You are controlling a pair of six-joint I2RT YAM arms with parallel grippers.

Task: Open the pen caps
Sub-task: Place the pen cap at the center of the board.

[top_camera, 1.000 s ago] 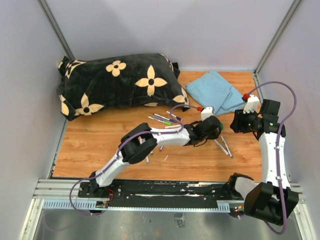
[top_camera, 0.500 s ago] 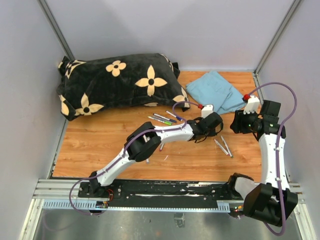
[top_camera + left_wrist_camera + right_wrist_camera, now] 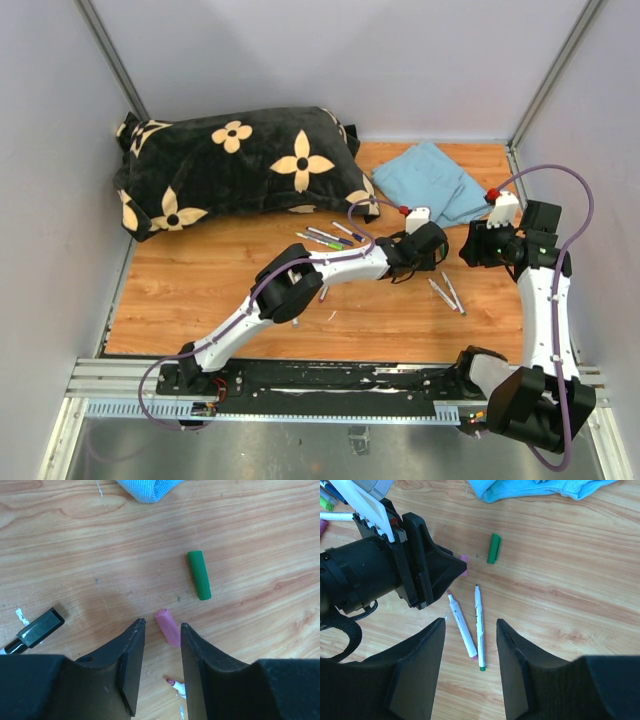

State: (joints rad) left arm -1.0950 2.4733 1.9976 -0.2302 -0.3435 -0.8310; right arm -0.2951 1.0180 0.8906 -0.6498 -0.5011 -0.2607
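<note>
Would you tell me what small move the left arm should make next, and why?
Probably lift the left gripper straight up and clear. Its fingers stand apart either side of the pink cap, which lies flat on the table beside the green cap, so it looks done. More pens with coloured ends lie near the pillow.

One green cap (image 3: 199, 575), one pink cap (image 3: 167, 627), one pillow (image 3: 235, 160), one cloth (image 3: 435, 183)

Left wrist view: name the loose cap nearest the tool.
The short pink plastic cap, right at the tips of the left tool; the green cylindrical plastic cap lies farther ahead.
</note>
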